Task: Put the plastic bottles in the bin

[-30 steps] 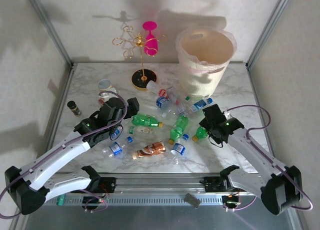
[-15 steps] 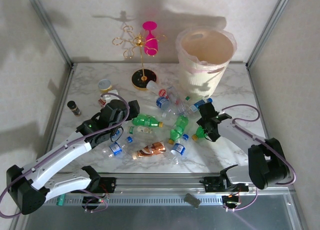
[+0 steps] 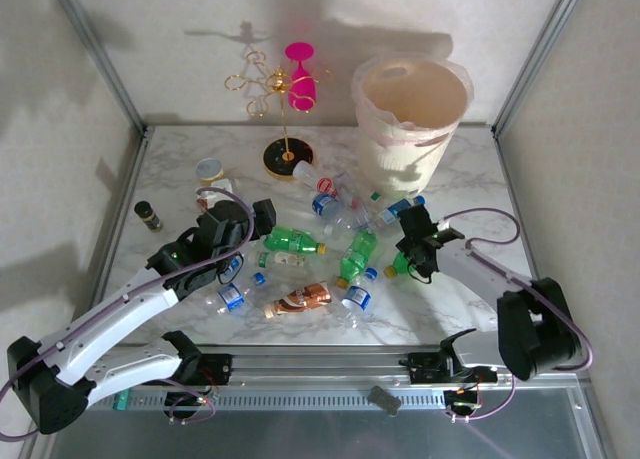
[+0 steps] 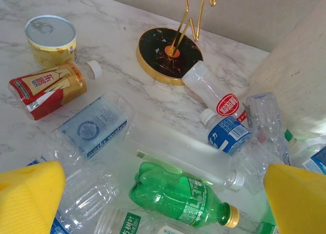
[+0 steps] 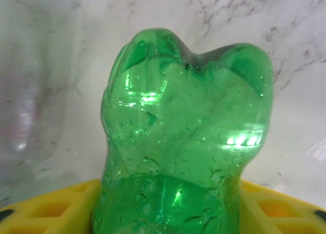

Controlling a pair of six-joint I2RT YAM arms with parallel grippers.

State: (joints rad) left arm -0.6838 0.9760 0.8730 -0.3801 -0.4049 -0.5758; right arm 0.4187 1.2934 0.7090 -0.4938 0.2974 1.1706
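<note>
**Grip made on one green bottle; the lift to the bin comes next**

Marble table (image 3: 450, 314) carries everything. The bin (image 3: 410, 129) stands upright at about 1 o'clock on it, its mouth open to the top. The plastic bottles (image 3: 330, 241) lie on their sides, scattered across the middle, so the job looks barely begun.

The left gripper (image 3: 252, 222) hovers at 9 o'clock of the scatter. Its fingers are spread wide with nothing between them, above a capped green bottle (image 4: 178, 196).

The right gripper (image 3: 410, 251) sits low at 4 o'clock of the scatter. In the wrist view its yellow fingers (image 5: 46, 211) lie against both sides of a small green bottle (image 5: 183, 127). I judge them clamped on it. Marble shows close behind, so it seems not yet raised.

The step in hand is the pick-up by the right arm. The next move calls for a straight lift, clear of the neighbouring bottles. Then comes a carry toward 12 o'clock, high enough to pass the tall rim, with the bottle let go only once it is over the mouth. Thin, smooth plastic may slip or buckle, so the hold should be firm but not crushing.
</note>
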